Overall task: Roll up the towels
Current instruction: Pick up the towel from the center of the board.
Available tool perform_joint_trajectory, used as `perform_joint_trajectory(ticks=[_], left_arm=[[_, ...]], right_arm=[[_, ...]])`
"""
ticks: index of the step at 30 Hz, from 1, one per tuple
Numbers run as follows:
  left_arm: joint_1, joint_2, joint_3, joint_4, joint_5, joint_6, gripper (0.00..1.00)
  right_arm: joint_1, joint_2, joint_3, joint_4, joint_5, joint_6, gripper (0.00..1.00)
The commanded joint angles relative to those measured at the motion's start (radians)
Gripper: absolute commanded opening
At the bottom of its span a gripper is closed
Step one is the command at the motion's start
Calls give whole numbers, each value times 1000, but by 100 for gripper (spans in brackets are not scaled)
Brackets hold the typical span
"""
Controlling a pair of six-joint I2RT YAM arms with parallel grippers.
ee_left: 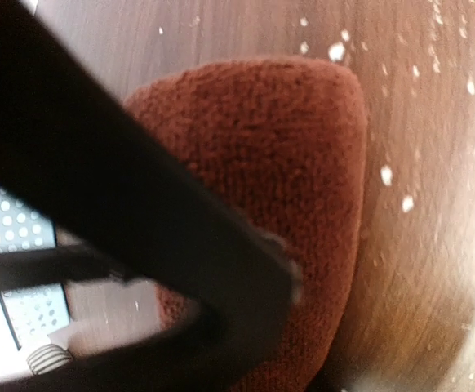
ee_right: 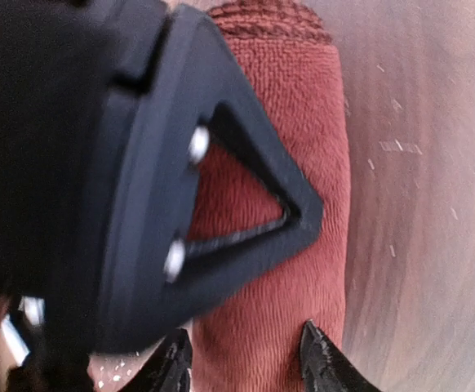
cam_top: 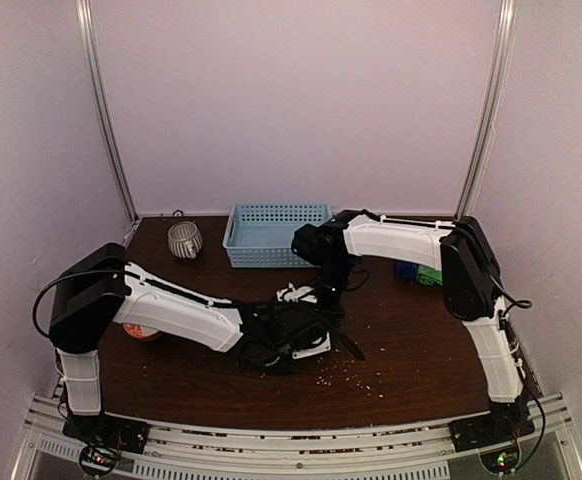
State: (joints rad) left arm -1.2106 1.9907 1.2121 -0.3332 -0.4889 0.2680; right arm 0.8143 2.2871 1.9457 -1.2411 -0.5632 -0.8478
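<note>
Towel (ee_right: pixel 303 122), rust-red, on wood table (ee_right: pixel 433 163), right fingers (ee_right: pixel 131 147) over it

Lab robot cell: white booth walls (cam_top: pixel 301 100), alu rail (cam_top: pixel 301 440)

a light blue lattice basket (cam_top: pixel 276 235) sits at the table's (cam_top: pixel 421 350) far edge, 1 striped cup (cam_top: pixel 184 240) near its left; pale crumbs (cam_top: pixel 356 378) dot the dark wood.

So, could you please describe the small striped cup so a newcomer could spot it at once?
Look to the far edge of the dark brown wooden table, where a light blue plastic lattice basket sits. Just left of it stands the small round cup; its pale stripes set it apart from the basket's grid.
</note>
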Motion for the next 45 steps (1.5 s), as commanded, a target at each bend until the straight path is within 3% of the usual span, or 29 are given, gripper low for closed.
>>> perform_joint_trajectory(ticks=[1,8,15,23,34,45], left_arm=[[54,96,-24,-70,155,-35,21],[94,83,15,-106,236,-54,15],[149,102,94,-186,383,-102,12],[228,101,170,-219,499,-181,6],[289,122,240,-253,587,-233,0],[294,114,313,-293,506,-253,0]], right_arm=[[-73,-123,-25,-115,-89,-5,48],[-235,-341,-142,-53,-196,41,51],[-377,-606,-474,229,-251,173,52],[-496,-733,-766,496,-370,235,52],[-515,-681,-774,468,-393,193,53],[-517,-678,-777,464,-375,184,53]])
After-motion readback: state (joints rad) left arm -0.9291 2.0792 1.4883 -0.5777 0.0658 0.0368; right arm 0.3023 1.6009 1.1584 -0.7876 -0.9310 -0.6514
